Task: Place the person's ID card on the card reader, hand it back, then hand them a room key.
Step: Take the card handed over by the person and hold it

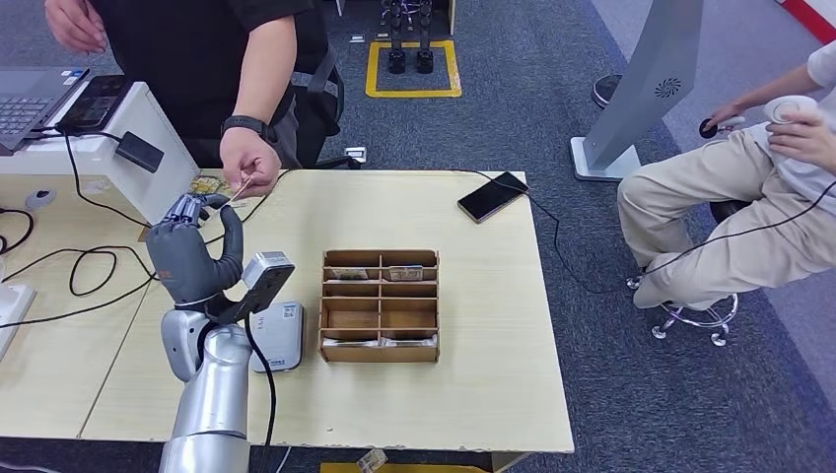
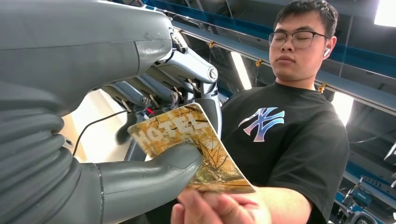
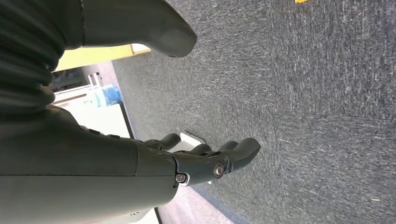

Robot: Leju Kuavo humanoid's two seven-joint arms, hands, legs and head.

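My left hand (image 1: 193, 248) is raised over the table's far left corner and holds a room key card (image 1: 208, 185). In the left wrist view the yellow-brown card (image 2: 198, 147) reads HOTEL and is pinched between my thumb (image 2: 154, 173) and fingers (image 2: 154, 88). The hand (image 2: 219, 206) of a person in a black T-shirt grips the card's other end, seen from the head as that person's hand (image 1: 248, 161) reaching across. The white card reader (image 1: 279, 338) lies on the table beside my forearm. My right hand (image 3: 205, 158) hangs over grey carpet, its fingers apart, holding nothing.
A wooden card organiser (image 1: 381, 305) with a few cards in its far slots stands mid-table. A black phone (image 1: 492, 196) on a cable lies at the far right corner. A laptop (image 1: 30, 99) and cables sit at the left. A seated person (image 1: 749, 217) is off to the right.
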